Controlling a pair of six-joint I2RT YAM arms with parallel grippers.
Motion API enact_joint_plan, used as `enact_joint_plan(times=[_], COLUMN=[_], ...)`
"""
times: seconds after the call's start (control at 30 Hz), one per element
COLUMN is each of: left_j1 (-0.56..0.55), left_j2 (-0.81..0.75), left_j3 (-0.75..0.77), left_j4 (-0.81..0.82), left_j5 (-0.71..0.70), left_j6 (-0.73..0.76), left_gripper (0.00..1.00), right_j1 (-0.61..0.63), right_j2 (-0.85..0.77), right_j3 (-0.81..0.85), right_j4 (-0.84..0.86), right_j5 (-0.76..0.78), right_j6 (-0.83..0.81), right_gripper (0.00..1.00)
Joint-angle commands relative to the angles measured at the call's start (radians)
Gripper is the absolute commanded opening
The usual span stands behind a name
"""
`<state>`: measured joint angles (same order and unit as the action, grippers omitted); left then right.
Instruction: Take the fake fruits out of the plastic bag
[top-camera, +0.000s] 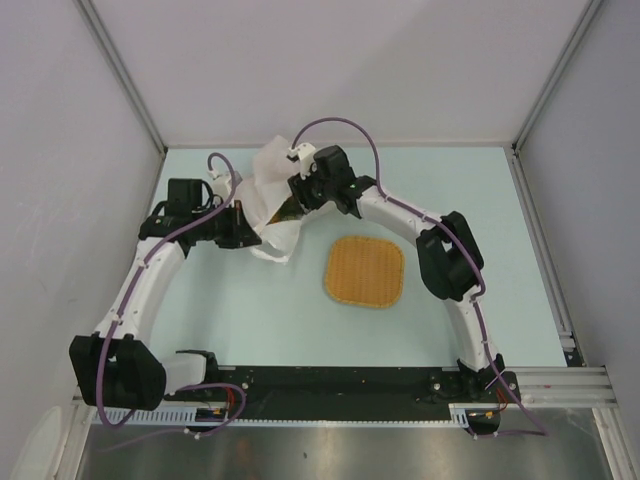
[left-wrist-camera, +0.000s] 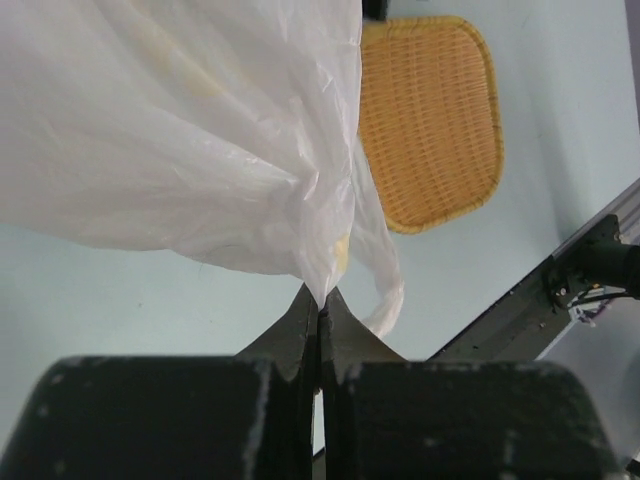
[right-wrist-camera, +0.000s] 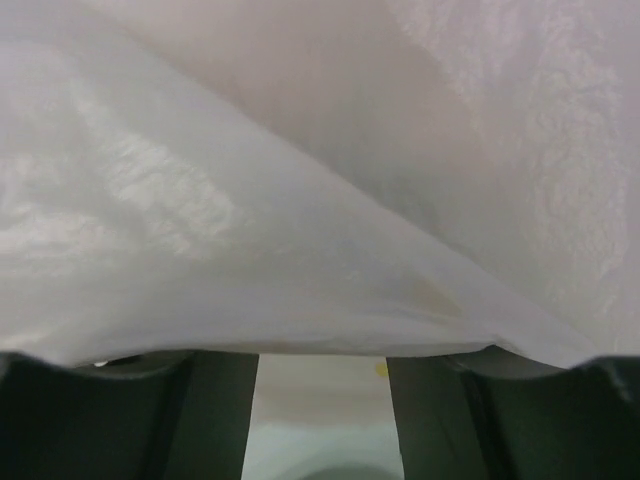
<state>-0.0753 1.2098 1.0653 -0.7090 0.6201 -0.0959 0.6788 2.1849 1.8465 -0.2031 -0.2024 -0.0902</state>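
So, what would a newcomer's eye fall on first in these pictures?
The white plastic bag, held up over the far part of the table, catches the eye first. The left gripper has its jaws shut on the bag's edge. To the right of the bag, the orange woven tray lies flat on the table.

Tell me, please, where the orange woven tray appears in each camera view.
Top external: the woven tray sits at picture centre, lower right of the plastic bag.
Left wrist: upper right, its left edge hidden behind the plastic bag.
Right wrist: not in it.
Shared landmark: the plastic bag, which fills most of the right wrist view.
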Motion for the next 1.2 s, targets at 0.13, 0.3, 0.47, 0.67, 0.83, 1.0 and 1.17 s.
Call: enact_joint_plan(times=[0.13, 0.3, 0.47, 0.67, 0.83, 1.0, 1.17], left_j1=[0.003, 0.003, 0.003, 0.003, 0.003, 0.003, 0.003], left_j2=[0.048, 0.031, 0.051, 0.097, 0.117, 0.129, 0.149], left_j3=[0.078, 0.012, 0.019, 0.07, 0.093, 0.102, 0.119], left_j4=[-0.017, 0.011, 0.023, 0.029, 0.031, 0.037, 0.045], left_j5=[-0.062, -0.039, -0.025, -0.022, -0.025, -0.023, -0.019], left_j6=[0.068, 0.047, 0.032, 0.024, 0.024, 0.019, 0.009], left_gripper=[0.01, 0.01, 0.01, 0.01, 0.01, 0.01, 0.01], right_j1=[-0.013, 0.008, 0.013, 0.01, 0.004, 0.002, -0.002], right_j2=[-0.129, -0.018, 0.062, 0.078, 0.105, 0.115, 0.096], right_j3=[-0.121, -0.005, 0.016, -0.036, -0.052, -0.035, -0.006], right_j4=[0.042, 0.059, 0.076, 0.111, 0.136, 0.137, 0.073], right_j5=[-0.074, 0.088, 0.129, 0.155, 0.172, 0.123, 0.06], right_j6=[0.043, 0.0, -0.057, -0.091, -0.118, -0.135, -0.163], right_gripper=[0.59, 0.62, 0.67, 0.68, 0.67, 0.47, 0.16])
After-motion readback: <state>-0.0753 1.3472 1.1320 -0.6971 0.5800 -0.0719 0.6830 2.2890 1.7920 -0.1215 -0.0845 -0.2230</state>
